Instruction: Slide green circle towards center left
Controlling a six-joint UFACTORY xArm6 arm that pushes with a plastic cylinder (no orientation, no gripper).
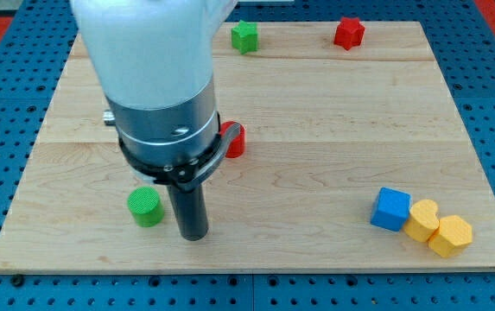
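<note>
The green circle stands near the view's bottom left of the wooden board. My tip rests on the board just to the right of the green circle, a small gap apart from it and slightly lower in the view. The arm's large grey and white body rises above the tip and hides the board behind it.
A red block sits partly hidden behind the arm near the centre. A green star-like block and a red star-like block sit at the view's top. A blue cube and two yellow blocks cluster at the bottom right.
</note>
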